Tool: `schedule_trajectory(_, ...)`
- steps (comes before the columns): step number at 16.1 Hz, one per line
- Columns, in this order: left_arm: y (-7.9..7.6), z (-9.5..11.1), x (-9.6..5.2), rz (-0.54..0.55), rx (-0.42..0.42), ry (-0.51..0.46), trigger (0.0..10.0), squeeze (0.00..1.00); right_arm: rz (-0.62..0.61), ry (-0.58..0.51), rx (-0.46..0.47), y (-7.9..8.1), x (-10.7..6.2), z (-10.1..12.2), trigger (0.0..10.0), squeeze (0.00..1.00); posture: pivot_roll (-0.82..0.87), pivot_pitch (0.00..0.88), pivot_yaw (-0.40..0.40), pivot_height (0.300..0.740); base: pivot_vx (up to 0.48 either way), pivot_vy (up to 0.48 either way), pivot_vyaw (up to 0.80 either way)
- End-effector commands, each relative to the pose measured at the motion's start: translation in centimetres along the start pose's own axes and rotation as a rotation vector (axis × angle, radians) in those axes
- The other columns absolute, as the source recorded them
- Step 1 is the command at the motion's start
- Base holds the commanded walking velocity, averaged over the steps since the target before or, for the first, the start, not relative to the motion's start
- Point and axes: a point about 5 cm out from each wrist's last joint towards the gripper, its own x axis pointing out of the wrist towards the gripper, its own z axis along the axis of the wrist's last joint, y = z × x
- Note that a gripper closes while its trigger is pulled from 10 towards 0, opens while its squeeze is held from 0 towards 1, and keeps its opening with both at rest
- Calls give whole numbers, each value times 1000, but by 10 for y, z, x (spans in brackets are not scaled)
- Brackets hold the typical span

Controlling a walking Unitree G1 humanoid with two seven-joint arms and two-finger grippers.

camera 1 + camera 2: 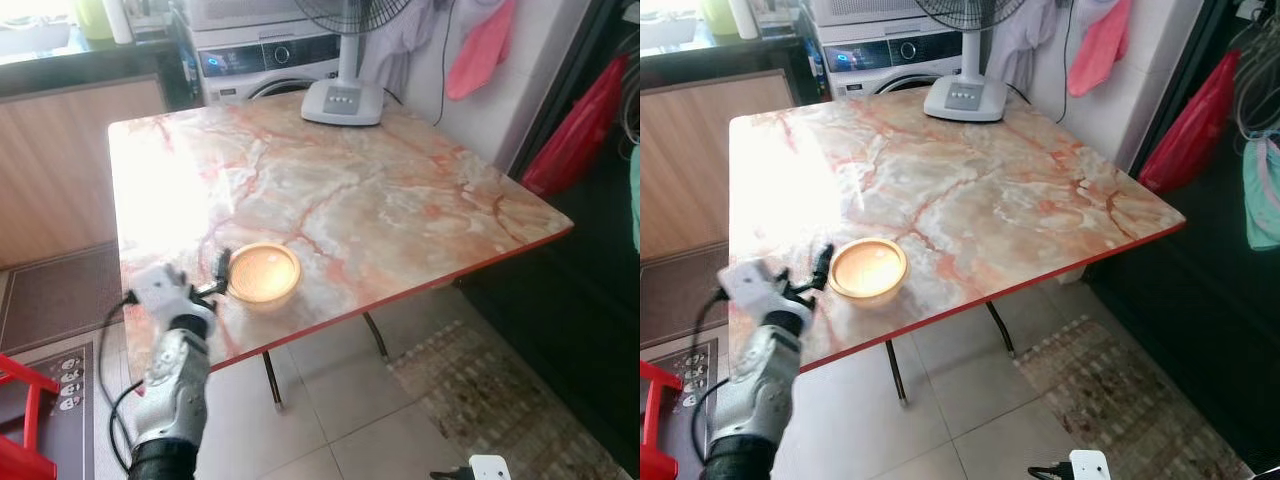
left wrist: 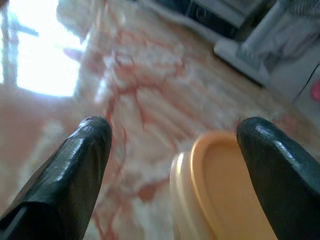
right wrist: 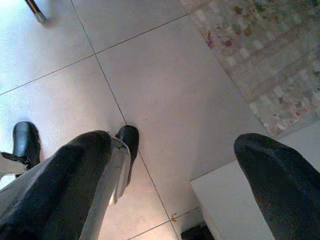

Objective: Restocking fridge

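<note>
A shallow yellow bowl (image 1: 264, 273) sits on the marble table (image 1: 380, 200) close to its front left edge. My left gripper (image 1: 215, 278) is at the bowl's left side and stands open. Both fingers are outside the bowl (image 2: 220, 195), to its left, so the rim is not between them. My right gripper (image 3: 170, 145) hangs open over the tiled floor with nothing between its fingers.
A white fan base (image 1: 343, 100) stands at the table's far edge, with a washing machine (image 1: 265, 55) behind it. A red bag (image 1: 578, 130) hangs by a dark unit on the right. A patterned mat (image 1: 500, 400) lies on the floor, and a red stool (image 1: 20, 420) stands at the left.
</note>
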Motion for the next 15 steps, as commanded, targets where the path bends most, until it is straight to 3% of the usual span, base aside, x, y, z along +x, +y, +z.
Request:
schedule_trajectory(1,-2,0,6,-7,-9,6,10000,0,-11,4,-3,-2,0,-1,10000,0,34,0,-16,740,0,0,0)
schedule_trajectory(5,-3,-7,12,-48,-16,43,10000,0,-11,9,-30,-4,-1,-1,10000,0,34,0,-20,740,0,0,0)
schedule_trajectory(8,-6,-14,13,-69,-91,78,10000,0,-12,6,-28,-4,-1,0,10000,0,28,0,-18,740,0,0,0)
schedule_trajectory(15,-15,-21,17,-107,-144,115,10000,0,-12,9,-39,-4,0,0,10000,0,22,0,-14,740,0,0,0)
